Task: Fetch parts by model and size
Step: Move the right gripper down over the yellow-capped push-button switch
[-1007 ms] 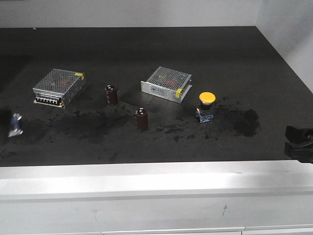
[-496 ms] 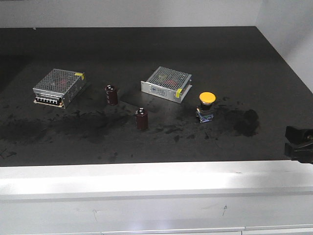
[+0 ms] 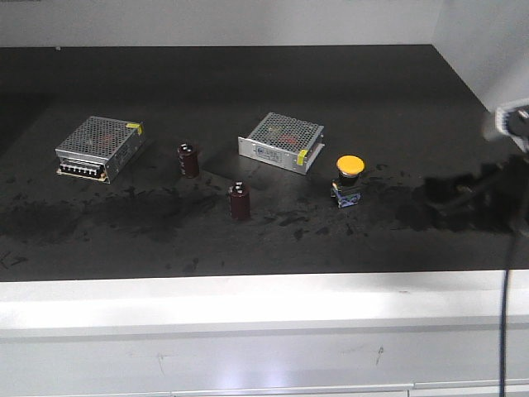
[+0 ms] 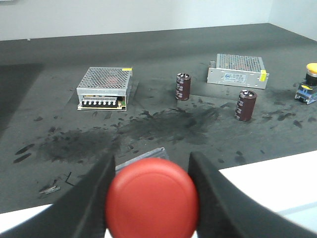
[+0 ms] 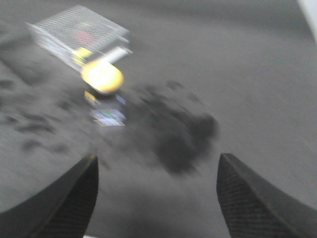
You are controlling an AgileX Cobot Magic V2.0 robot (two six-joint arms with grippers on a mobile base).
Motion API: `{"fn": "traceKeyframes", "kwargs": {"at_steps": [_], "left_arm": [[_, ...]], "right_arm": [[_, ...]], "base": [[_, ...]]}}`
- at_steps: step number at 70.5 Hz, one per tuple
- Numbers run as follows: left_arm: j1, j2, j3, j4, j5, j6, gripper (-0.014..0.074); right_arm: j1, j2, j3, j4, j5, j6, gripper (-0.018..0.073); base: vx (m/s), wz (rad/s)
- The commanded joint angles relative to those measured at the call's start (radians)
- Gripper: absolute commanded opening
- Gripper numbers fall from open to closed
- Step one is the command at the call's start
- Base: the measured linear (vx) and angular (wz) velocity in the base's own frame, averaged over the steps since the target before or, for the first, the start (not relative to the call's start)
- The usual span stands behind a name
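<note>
The yellow push-button switch (image 3: 348, 179) stands upright on the dark table (image 3: 248, 74), right of centre; it also shows in the left wrist view (image 4: 308, 85) and, blurred, in the right wrist view (image 5: 103, 82). My left gripper (image 4: 151, 198) is shut on the red push-button switch (image 4: 152, 198), whose round cap fills the space between the jaws; it is out of the front view. My right gripper (image 3: 442, 198) is open and empty, blurred, over the table to the right of the yellow switch; it also shows in the right wrist view (image 5: 156, 193).
Two silver perforated power supply boxes (image 3: 101, 147) (image 3: 281, 141) and two dark brown capacitors (image 3: 188, 160) (image 3: 239, 201) stand on the table. A white ledge (image 3: 248, 302) runs along the front edge. Dark smudges mark the table top.
My right arm has swung up from the lower right edge and in over the table toward the yellow switch. A small object at the far left edge a second ago has left the front view.
</note>
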Motion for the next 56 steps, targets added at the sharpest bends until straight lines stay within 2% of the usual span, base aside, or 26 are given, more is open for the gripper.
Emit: {"fn": "traceKeyframes", "kwargs": {"at_steps": [1, 16, 34, 45, 56], "left_arm": [[-0.006, 0.011, -0.023, 0.001, -0.083, -0.001, -0.0008], [-0.006, 0.011, -0.023, 0.001, -0.078, -0.001, -0.0008], [-0.006, 0.011, -0.023, 0.001, -0.07, -0.001, -0.0008], [-0.006, 0.011, -0.023, 0.001, -0.07, -0.001, -0.0008], [-0.006, 0.011, -0.023, 0.001, -0.07, -0.001, -0.0008]], "right_arm": [[0.04, 0.079, -0.128, 0.0, -0.026, -0.009, 0.0498], [0.099, 0.321, -0.416, -0.001, 0.119, 0.022, 0.0498], [0.1, 0.588, -0.736, -0.016, 0.37, 0.048, 0.0531], [0.1, 0.68, -0.846, -0.021, 0.45, 0.064, 0.0551], [0.1, 0.725, -0.87, -0.036, 0.455, 0.087, 0.0551]], "base": [[0.0, 0.0], [0.0, 0.0], [0.0, 0.0], [0.0, 0.0], [0.0, 0.0]]}}
